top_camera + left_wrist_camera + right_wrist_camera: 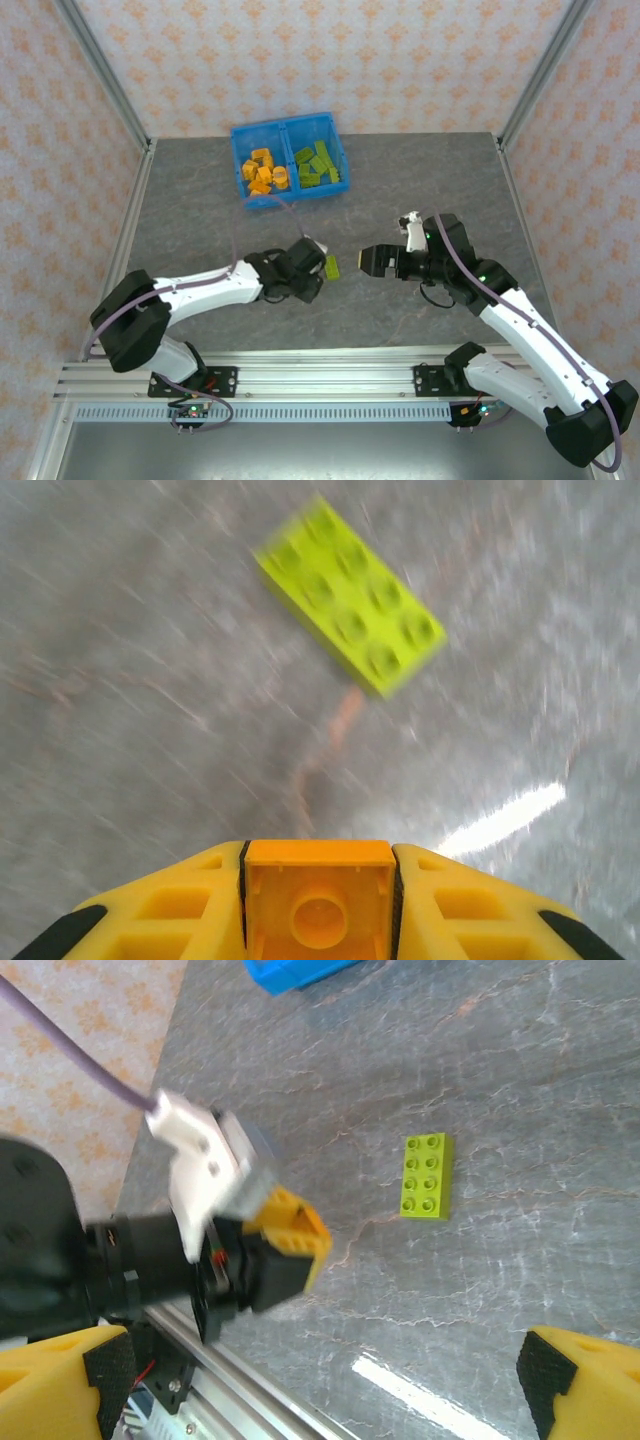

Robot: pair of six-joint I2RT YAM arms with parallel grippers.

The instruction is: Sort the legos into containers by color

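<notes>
The left gripper (308, 268) is clamped on an orange brick (320, 905), presumably bound for the orange-filled left compartment of the bin (283, 125) at the far edge of the table (200, 220). A green brick (350, 595) lies loose mid-table, just beside it. The right gripper (372, 260) is spread and empty, facing that brick.

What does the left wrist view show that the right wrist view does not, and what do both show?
Left wrist view, not the right: the hollow underside of the orange brick, clamped in the left gripper. Right wrist view, not the left: a corner of the blue bin, the patterned wall, and the right gripper, open wide. Both: the green eight-stud brick lying flat on the grey table.
</notes>
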